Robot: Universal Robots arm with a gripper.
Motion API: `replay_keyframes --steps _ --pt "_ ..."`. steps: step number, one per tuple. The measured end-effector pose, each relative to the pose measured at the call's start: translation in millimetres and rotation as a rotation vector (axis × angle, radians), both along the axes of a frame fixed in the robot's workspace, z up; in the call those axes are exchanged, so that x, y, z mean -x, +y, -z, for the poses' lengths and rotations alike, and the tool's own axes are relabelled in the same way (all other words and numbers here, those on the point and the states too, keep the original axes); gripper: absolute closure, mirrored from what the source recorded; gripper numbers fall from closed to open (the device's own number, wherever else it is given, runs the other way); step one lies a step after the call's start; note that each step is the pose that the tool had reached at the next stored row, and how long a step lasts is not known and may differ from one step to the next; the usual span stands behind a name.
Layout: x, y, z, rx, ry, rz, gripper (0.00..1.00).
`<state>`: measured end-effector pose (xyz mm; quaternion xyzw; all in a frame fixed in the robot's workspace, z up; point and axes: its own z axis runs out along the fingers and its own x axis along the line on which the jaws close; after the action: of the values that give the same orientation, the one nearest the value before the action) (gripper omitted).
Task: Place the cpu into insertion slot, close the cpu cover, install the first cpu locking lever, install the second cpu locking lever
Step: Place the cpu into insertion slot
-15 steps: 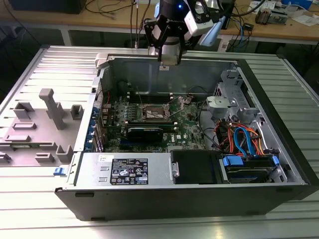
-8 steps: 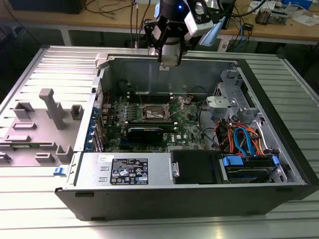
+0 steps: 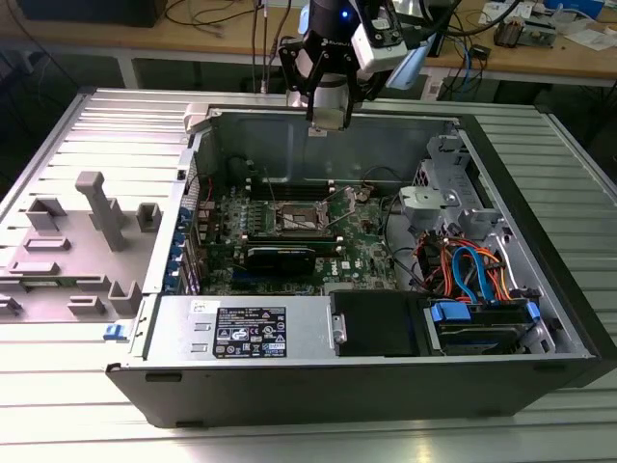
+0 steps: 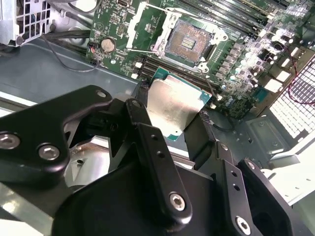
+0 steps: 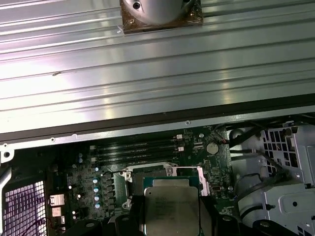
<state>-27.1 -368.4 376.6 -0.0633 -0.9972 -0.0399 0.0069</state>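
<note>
Ribbed silver table [image 3: 58, 405] carries everything in the exterior view, and wooden benches stand behind it. At the exterior view's left lies one grey plastic fixture [image 3: 92, 241] with several upright pegs. In the middle stands one open computer case [image 3: 318, 386], and inside it is one green motherboard [image 3: 362, 246]. On this board sits one insertion slot [image 3: 304, 220], a square with a dark centre and a silver rim. Further to the exterior view's right, inside the case, is one bundle of blue and orange cables [image 3: 472, 265]. One robot arm [image 3: 333, 58] hangs in the upper middle of the exterior view, above the back wall of the case.

There is one cpu [image 4: 174, 105], and the one gripper [image 4: 171, 118] is clenched on it. In the second wrist view two black fingers [image 4: 199, 132] press on two opposite edges of the chip, whose silver-grey top faces the camera. The cpu is in the air, apart from the board. The insertion slot lies near it on the board, uncovered, with its field of contacts visible. A silver frame beside the slot, probably the cpu cover [image 4: 162, 32], seems to stand raised, but from this angle I cannot be sure. One round coin battery [image 4: 107, 45] sits on the board near the slot.
</note>
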Motion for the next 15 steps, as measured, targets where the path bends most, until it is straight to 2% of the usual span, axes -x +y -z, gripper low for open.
replay_keyframes --steps 11,14,15 --pt "0.0 -0.7 0.1 0.0 0.0 0.003 0.46" --pt "0.0 -1.3 0.2 0.0007 0.0 0.022 0.46" --pt "-0.1 -1.4 0.3 0.0017 0.0001 0.042 0.46"
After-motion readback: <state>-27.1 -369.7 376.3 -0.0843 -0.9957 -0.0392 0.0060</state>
